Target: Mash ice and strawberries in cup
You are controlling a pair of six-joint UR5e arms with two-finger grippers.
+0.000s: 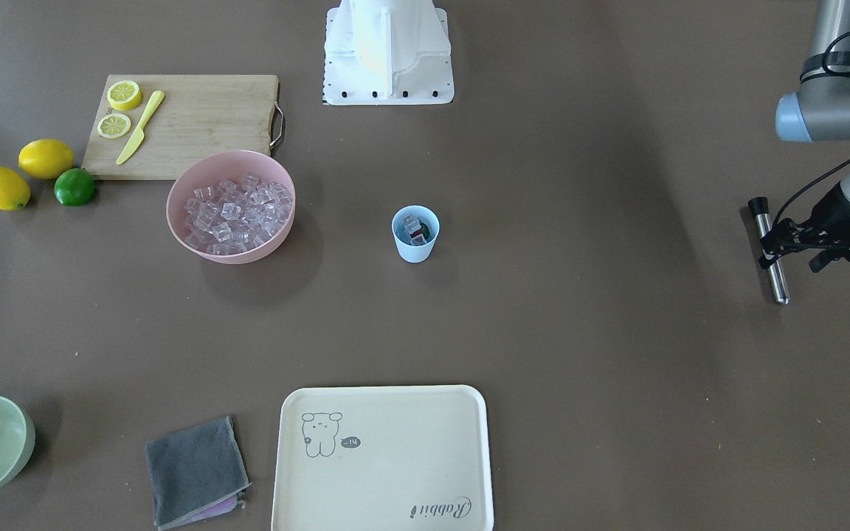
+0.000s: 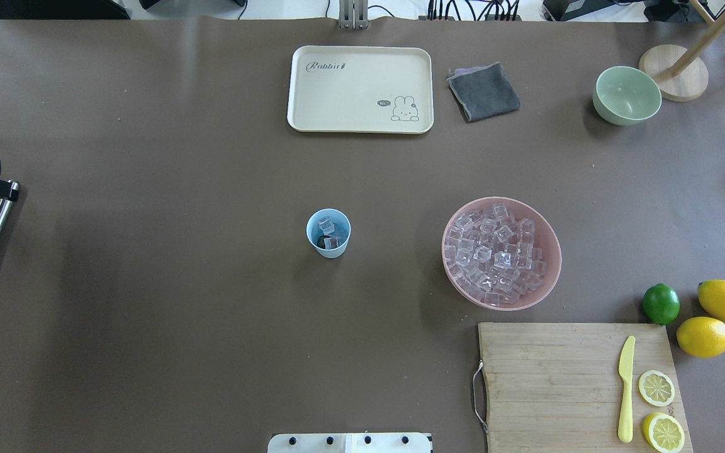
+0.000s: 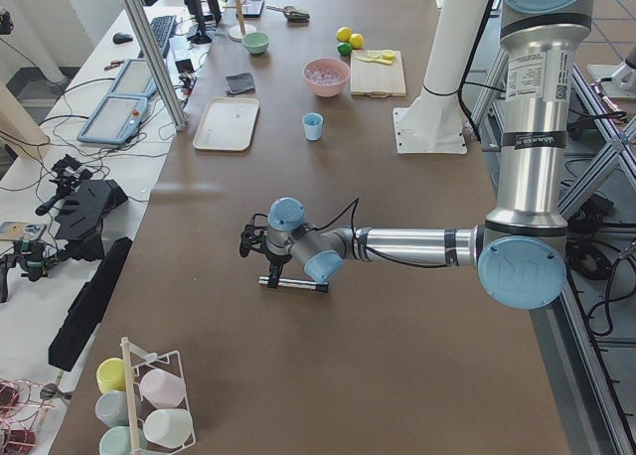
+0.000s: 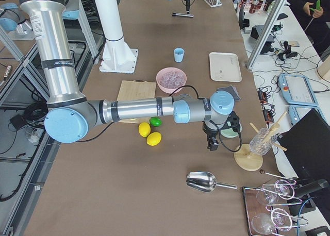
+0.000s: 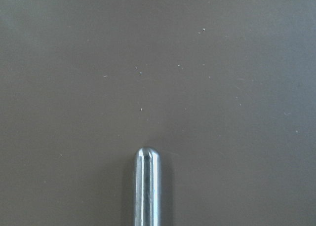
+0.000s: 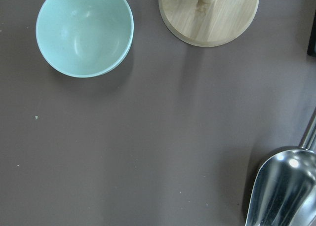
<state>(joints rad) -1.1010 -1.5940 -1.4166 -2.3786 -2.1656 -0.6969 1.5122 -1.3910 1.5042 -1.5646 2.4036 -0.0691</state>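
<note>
The small pale blue cup stands upright mid-table, also in the overhead view. It holds a few clear ice cubes and a strawberry, of which only a red patch shows. More ice fills the pink bowl. My left gripper is low at the table's left end, far from the cup, its fingers against a steel muddler rod that lies on the table. The rod's rounded tip shows in the left wrist view. My right gripper hangs near the green bowl; I cannot tell its state.
A cream tray, grey cloth and green bowl sit along the far side. A cutting board holds a yellow knife and lemon slices, with a lime and two lemons beside it. A metal scoop and a wooden stand base lie under my right wrist.
</note>
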